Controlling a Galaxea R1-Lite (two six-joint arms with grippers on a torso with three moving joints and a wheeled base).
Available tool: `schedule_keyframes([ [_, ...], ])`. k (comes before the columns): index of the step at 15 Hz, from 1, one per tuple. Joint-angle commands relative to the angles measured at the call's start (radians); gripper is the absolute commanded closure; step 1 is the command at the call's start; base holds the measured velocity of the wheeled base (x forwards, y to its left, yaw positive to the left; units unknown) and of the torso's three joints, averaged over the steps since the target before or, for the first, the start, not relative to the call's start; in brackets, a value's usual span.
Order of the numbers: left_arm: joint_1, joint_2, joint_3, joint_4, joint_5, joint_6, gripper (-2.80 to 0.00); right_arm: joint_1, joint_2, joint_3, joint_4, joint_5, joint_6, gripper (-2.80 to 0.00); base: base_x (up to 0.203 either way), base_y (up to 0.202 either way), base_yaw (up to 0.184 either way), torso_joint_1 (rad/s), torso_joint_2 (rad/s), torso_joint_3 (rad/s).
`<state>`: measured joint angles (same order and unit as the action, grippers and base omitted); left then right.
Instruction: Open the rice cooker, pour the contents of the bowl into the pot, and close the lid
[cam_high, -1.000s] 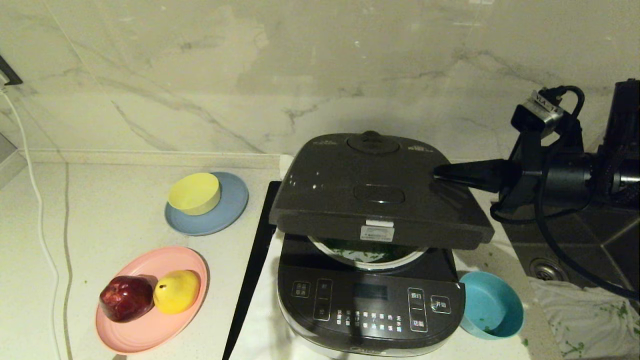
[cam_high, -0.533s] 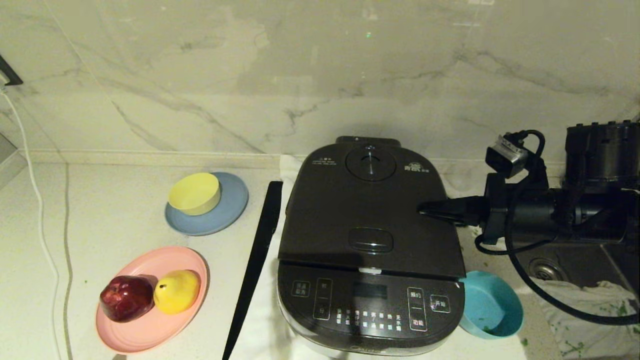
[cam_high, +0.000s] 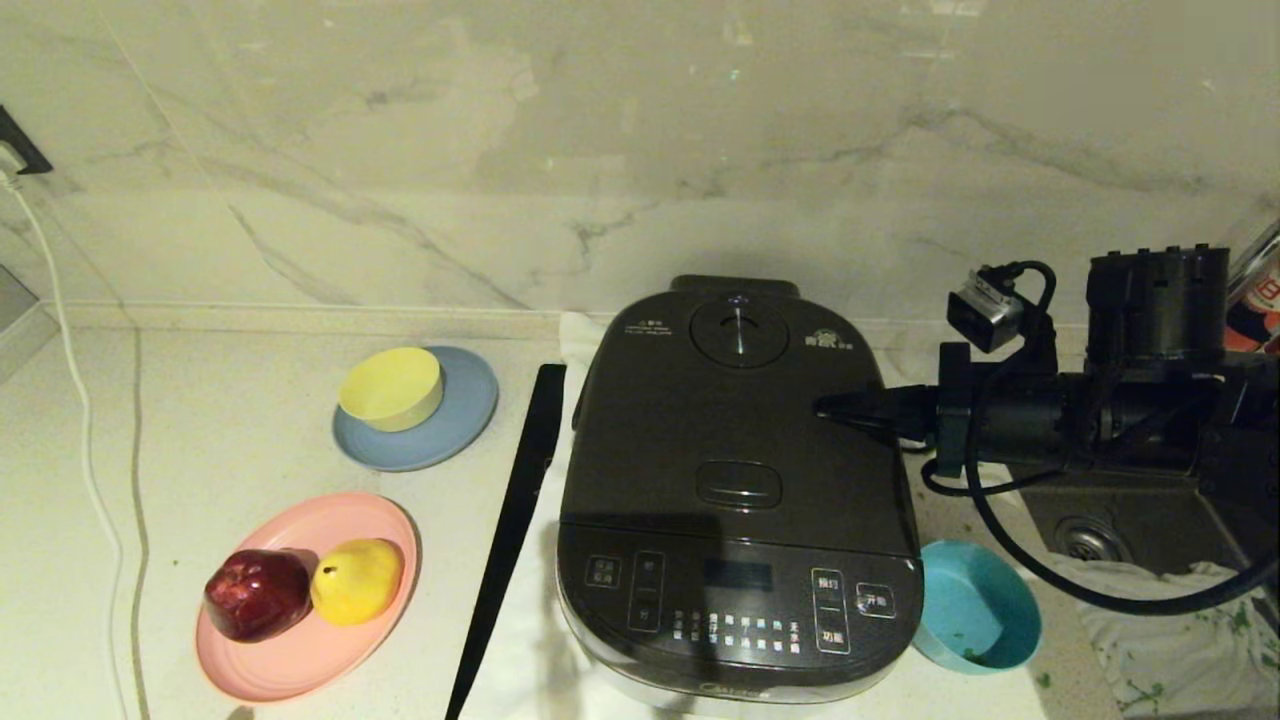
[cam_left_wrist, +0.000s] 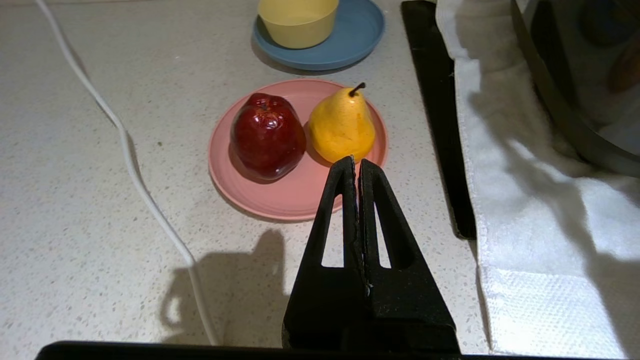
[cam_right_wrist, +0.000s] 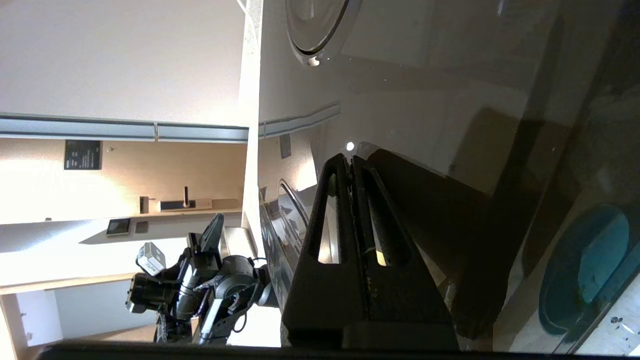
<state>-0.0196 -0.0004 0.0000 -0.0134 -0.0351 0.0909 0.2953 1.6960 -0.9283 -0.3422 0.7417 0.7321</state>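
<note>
The dark grey rice cooker (cam_high: 735, 600) stands in the middle with its lid (cam_high: 740, 430) down flat. My right gripper (cam_high: 825, 407) lies shut on the lid's right side, its tips (cam_right_wrist: 351, 159) against the glossy surface. The pot and the green contents are hidden under the lid. The teal-blue bowl (cam_high: 975, 618) sits on the counter at the cooker's front right, with a few green bits inside; it shows again as the bowl (cam_right_wrist: 585, 265) in the right wrist view. My left gripper (cam_left_wrist: 356, 162) is shut with nothing in it, hanging above the counter near a pink plate.
A pink plate (cam_high: 300, 650) holds a red apple (cam_high: 258, 594) and a yellow pear (cam_high: 356, 580). A yellow bowl (cam_high: 392, 388) sits on a blue plate (cam_high: 460, 430). A black strip (cam_high: 515, 520) lies left of the cooker. A sink (cam_high: 1100, 530) and a white cloth (cam_high: 1170, 630) are at the right.
The lid has gone from half-raised, with the pot's rim showing, to fully down. My right gripper came down with it.
</note>
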Motion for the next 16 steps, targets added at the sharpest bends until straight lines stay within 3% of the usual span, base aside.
schedule_keyframes([
  [1,0.000,-0.001,0.009,0.000,0.000,0.001,0.00,-0.001,-0.047,-0.006,0.009,-0.002,0.007,0.00,0.000,0.000,0.000,0.000,0.00,0.000],
  [5,0.000,-0.001,0.008,0.000,0.000,0.001,0.00,0.000,-0.237,-0.029,0.050,0.000,0.022,0.00,0.000,0.000,0.000,0.000,0.00,0.000],
  [8,0.000,-0.001,0.008,0.000,0.000,0.001,0.00,0.043,-0.313,-0.095,0.315,-0.004,0.018,0.00,0.000,0.000,0.000,0.000,0.00,0.000],
  [10,0.001,-0.001,0.008,0.000,0.000,0.000,0.00,0.054,-0.366,-0.129,0.441,-0.030,-0.051,0.00,0.000,0.000,0.000,0.000,0.00,0.000],
  [12,0.000,-0.001,0.008,0.000,0.000,0.001,0.00,0.099,-0.412,-0.142,0.549,-0.115,-0.108,0.00,0.000,0.000,0.000,0.000,0.00,0.000],
  [16,0.000,-0.001,0.008,0.000,0.000,0.000,0.00,0.265,-0.434,-0.134,0.674,-0.389,-0.166,0.00,0.000,0.000,0.000,0.000,0.00,0.000],
])
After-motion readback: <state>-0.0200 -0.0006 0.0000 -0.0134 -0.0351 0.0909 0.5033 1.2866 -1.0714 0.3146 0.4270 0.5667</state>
